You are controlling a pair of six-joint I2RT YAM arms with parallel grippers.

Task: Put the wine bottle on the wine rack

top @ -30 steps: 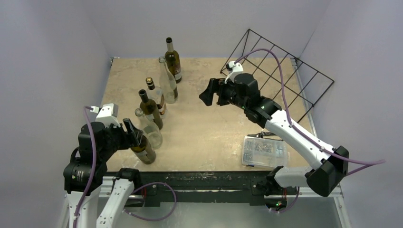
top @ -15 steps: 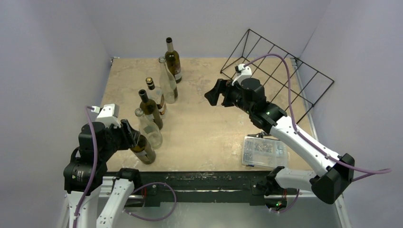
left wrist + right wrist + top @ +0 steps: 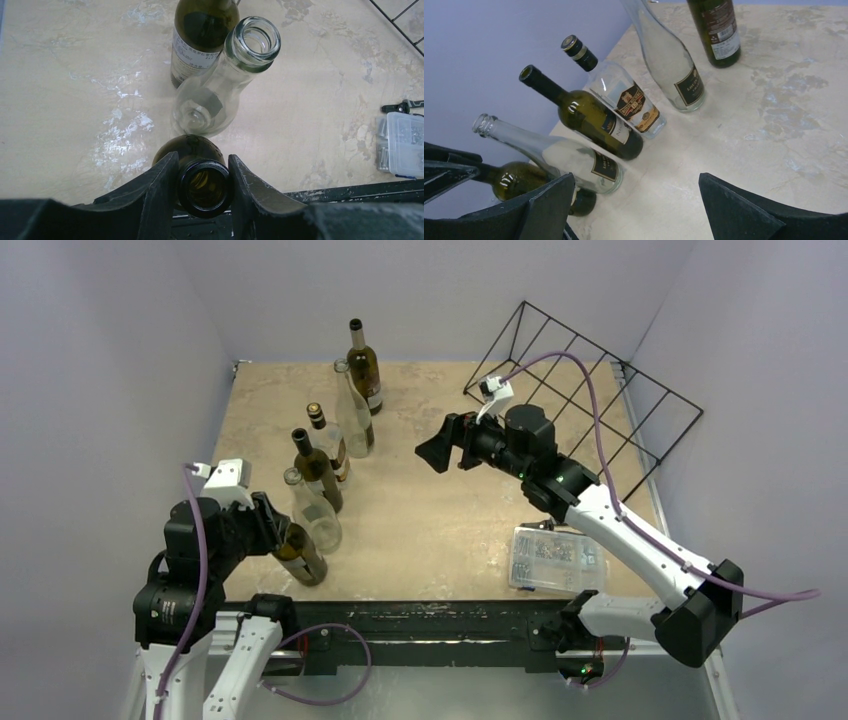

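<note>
From above, the left pincer (image 3: 272, 530) sits at the neck of the dark green wine bottle (image 3: 303, 560). The bottle stands at the near left of the tabletop (image 3: 430, 520), just beside a clear bottle (image 3: 315, 515). Four more bottles (image 3: 353, 415) stand in a line running toward the far edge. The black wire wine rack (image 3: 610, 355) leans in the far right corner, well apart from the wine bottle. A clear parts box (image 3: 555, 558) lies at the near right. The right pincer (image 3: 440, 443) hangs over the middle of the tabletop, facing left toward the bottles.

The left wrist view shows what the overhead view cannot. Its two black fingers (image 3: 160, 200) press on either side of the wine bottle's open mouth, so the left pincer grips the neck. The clear bottle stands just beyond, with a labelled dark bottle (image 3: 197, 45) behind it.

The right wrist view shows its own fingers (image 3: 744, 210) spread wide apart over bare tabletop, so the right pincer is open. The bottles appear from the side, slanting across the frame.

Compared with a second ago, the left fingers have drawn in onto the neck. The right pincer has moved only slightly. The bottles and the rack are where they were.
</note>
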